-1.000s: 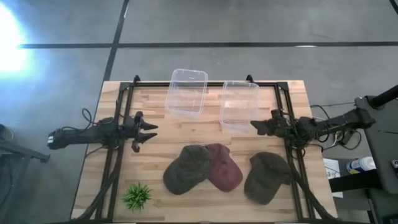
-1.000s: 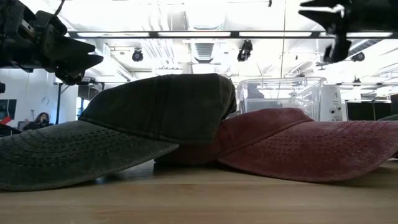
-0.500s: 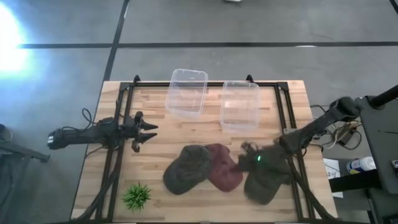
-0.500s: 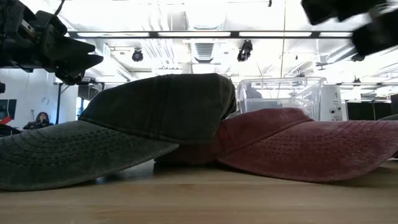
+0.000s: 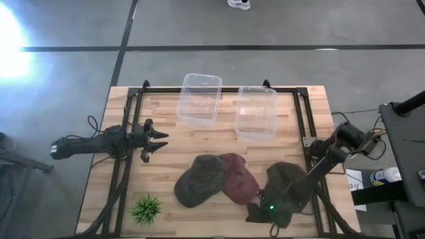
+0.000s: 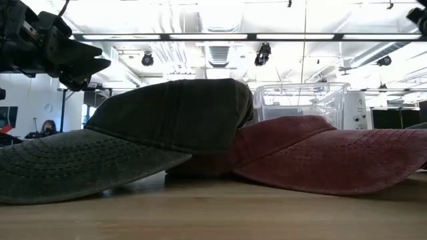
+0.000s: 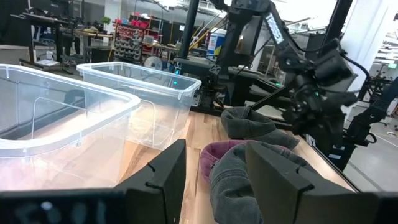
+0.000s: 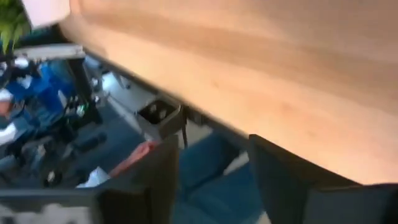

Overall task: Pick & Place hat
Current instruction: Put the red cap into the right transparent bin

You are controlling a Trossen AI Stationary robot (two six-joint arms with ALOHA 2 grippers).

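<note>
Olive hat [image 5: 287,182], right of the maroon hat [image 5: 238,178] on the tabletop [image 5: 166,166]'s near side: right gripper [image 5: 260,214], jaws apart, sits low at its near edge; risk: snagging the brim or the maroon neighbour; left gripper [image 5: 154,140] idle, open.
</note>
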